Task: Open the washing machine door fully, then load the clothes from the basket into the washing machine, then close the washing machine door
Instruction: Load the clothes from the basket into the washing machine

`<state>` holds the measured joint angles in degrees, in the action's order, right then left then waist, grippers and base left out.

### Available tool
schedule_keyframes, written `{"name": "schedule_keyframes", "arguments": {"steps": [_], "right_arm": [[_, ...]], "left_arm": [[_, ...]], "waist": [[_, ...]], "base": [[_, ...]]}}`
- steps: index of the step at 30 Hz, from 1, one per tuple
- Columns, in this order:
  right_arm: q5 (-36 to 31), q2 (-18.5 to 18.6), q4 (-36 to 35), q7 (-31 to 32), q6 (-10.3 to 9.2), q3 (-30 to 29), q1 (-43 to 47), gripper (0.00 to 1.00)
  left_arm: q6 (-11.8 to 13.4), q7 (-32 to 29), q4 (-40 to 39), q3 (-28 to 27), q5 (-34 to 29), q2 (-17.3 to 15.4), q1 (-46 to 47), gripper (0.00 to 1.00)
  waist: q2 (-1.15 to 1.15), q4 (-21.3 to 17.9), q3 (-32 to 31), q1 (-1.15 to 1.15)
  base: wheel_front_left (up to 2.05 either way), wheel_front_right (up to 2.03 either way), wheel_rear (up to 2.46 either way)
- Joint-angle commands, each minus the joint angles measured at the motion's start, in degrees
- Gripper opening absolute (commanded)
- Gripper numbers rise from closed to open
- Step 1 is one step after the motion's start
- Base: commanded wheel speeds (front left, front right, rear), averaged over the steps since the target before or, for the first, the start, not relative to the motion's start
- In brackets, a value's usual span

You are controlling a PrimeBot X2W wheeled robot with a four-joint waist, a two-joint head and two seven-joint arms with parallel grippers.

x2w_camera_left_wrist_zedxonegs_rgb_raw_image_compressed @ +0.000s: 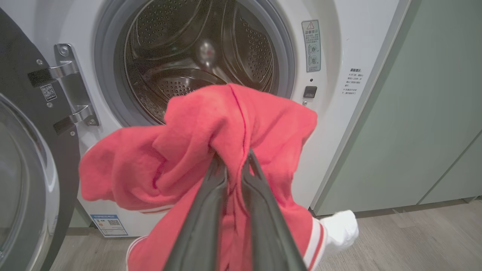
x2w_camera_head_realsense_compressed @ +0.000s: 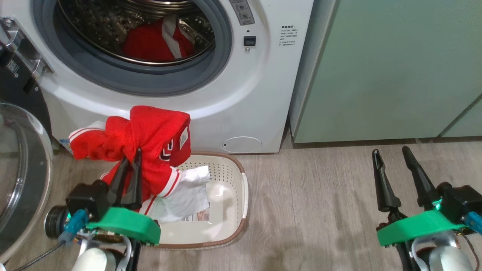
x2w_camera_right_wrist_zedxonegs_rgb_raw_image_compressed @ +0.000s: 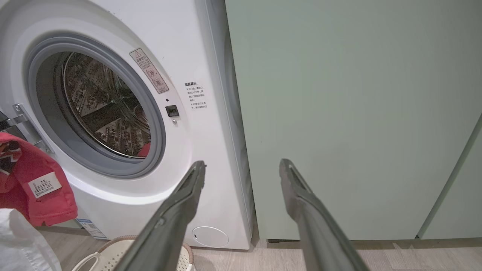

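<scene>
The floor point(x2w_camera_head_realsense_compressed: 320, 210) is grey-brown wood-look planking, its boards running up and down the head view. The washing machine point(x2w_camera_head_realsense_compressed: 244, 105) stands on it at 12 o'clock, with a pale green cabinet point(x2w_camera_head_realsense_compressed: 376, 75) just beside it at 2 o'clock. The basket point(x2w_camera_head_realsense_compressed: 226, 169) sits on the planks at 7 o'clock, its far rim close to the washer's foot; I can't tell whether they touch.

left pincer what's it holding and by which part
The left pincer is shut on the jersey, pinching a bunched fold of its red body. The right pincer holds nothing.
</scene>
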<state>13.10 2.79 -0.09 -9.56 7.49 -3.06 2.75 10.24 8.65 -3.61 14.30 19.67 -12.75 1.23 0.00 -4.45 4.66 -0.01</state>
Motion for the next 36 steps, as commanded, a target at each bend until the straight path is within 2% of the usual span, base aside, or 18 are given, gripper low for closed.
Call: {"name": "schedule_keyframes", "arguments": {"steps": [1, 13, 21, 28, 36], "right_arm": [[0.3, 0.1, -2.2, 0.0, 0.0, 1.5, -0.8, 1.0], [0.4, 0.1, -2.1, -0.3, 0.0, 1.6, -1.2, 1.0], [0.6, 0.1, -3.6, -0.9, 0.0, 2.3, -3.2, 1.0], [1.2, 0.1, -4.8, -2.1, 0.0, 3.6, -6.9, 1.0], [2.3, 0.1, -3.7, -4.2, 0.0, 6.2, -11.7, 1.0]], "left_arm": [[0.1, 0.1, -2.2, -2.0, 0.1, -0.9, 2.2, 0.0], [0.2, 0.0, -2.2, -1.7, 0.4, -1.1, 2.8, 0.0], [-0.2, -0.8, -1.8, -1.7, 0.4, -1.6, 7.7, 0.0], [-2.3, -4.0, 5.2, -3.9, 2.8, -2.9, 20.7, 0.0], [-6.9, -15.3, 17.9, -5.5, 7.3, -6.9, 39.5, 0.0]], "waist": [[0.0, 0.1, 0.1, 0.01], [0.0, 0.1, 0.9, 0.01], [0.0, -0.6, 6.0, 0.01], [0.0, -2.7, 14.6, 0.01], [0.0, -7.5, 24.1, 0.01]], "base": [[0.0, 0.0, 0.0], [0.0, 0.0, 0.0], [0.0, 0.0, 0.0], [0.0, 0.0, 0.0], [0.0, 0.0, 0.0]]}}
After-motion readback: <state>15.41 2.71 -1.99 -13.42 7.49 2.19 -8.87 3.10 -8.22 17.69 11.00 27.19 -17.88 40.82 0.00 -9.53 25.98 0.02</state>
